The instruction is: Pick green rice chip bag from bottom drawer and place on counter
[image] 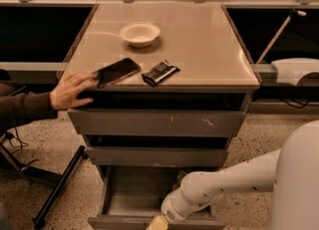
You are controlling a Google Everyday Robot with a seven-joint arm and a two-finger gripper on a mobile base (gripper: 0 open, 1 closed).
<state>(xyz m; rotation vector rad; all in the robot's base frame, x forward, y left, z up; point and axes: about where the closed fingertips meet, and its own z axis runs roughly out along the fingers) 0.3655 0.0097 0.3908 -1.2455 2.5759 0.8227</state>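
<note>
The drawer [128,200] stands pulled out at the near bottom of the cabinet. The gripper [157,222] is low over its near front edge, at the very bottom of the view; whether the claw is released or clenched cannot be told. What looks like the bag [180,177] shows as a small dark-green scrap in the far right of the drawer, just behind the arm [224,181], which slants in from the right and hides most of it.

The step in hand seems to be reaching in for the bag. To do it well, the gripper would need to go further in and to the right, take the bag from above, then lift straight up and out before swinging to the counter [199,40], so as not to catch the drawer [159,157] overhanging above.

Up on the counter, a person's hand [70,90] rests at the near left edge, touching a phone [116,71]. A bowl [139,34] sits further back and a dark bar [160,72] lies just right of the phone. The right half looks the safer place to set down.
</note>
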